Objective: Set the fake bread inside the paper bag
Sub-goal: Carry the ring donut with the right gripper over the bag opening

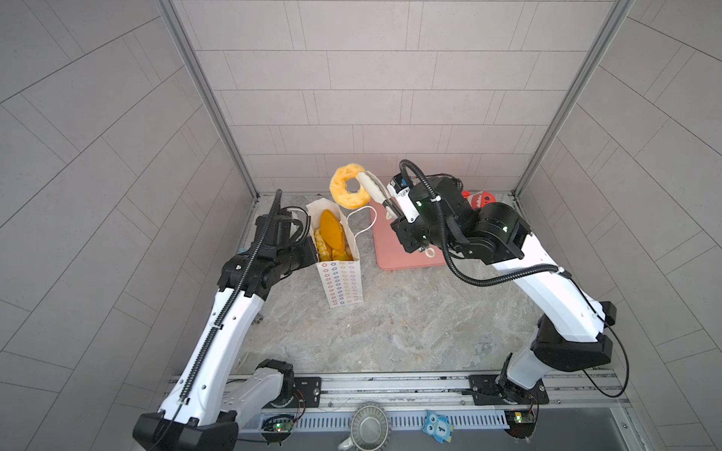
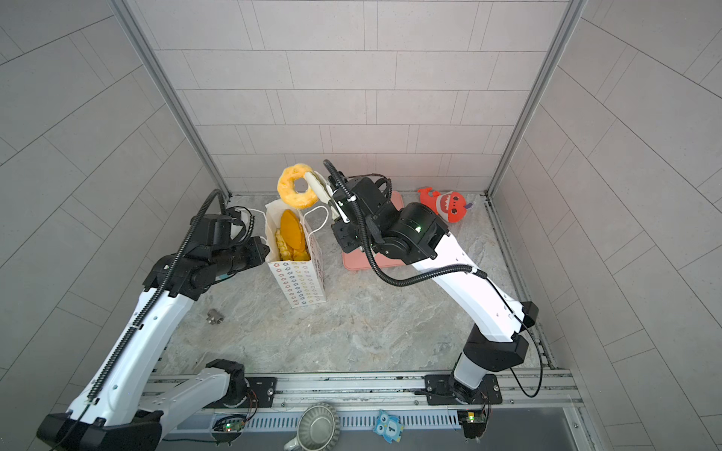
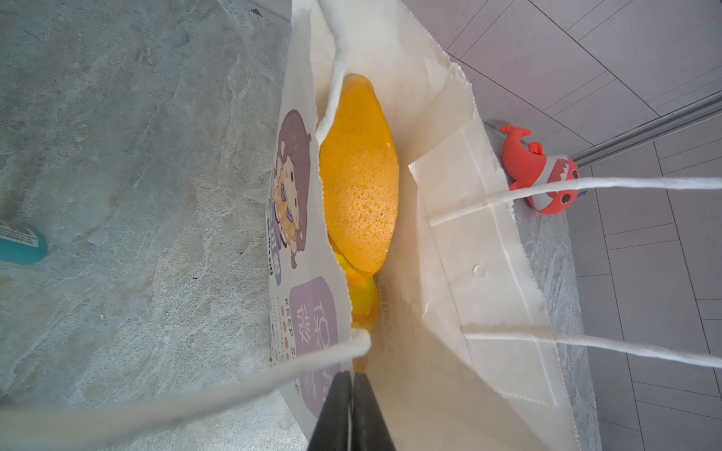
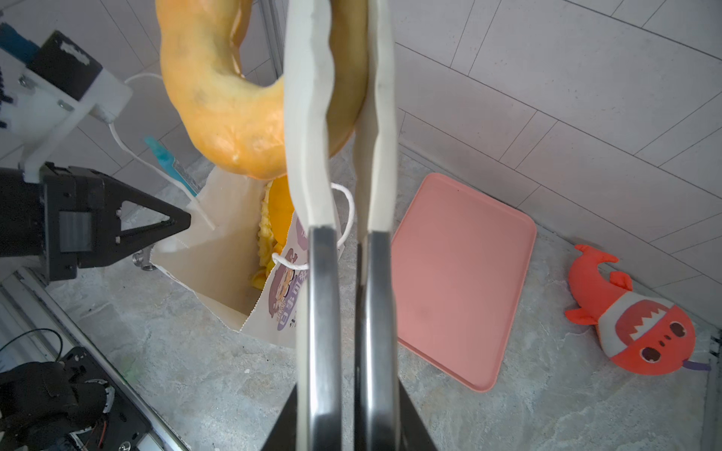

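The white paper bag stands upright with its mouth open. Inside it lie an orange loaf and more yellow fake bread. My left gripper is shut on the bag's left wall near the rim, which also shows in the right wrist view. My right gripper is shut on a golden ring doughnut. The doughnut hangs in the air just above the far end of the bag's mouth.
A flat pink tray lies right of the bag, partly under the right arm. A red plush shark lies at the back right. A small metal fitting sits near the left arm, and a teal object lies left of the bag.
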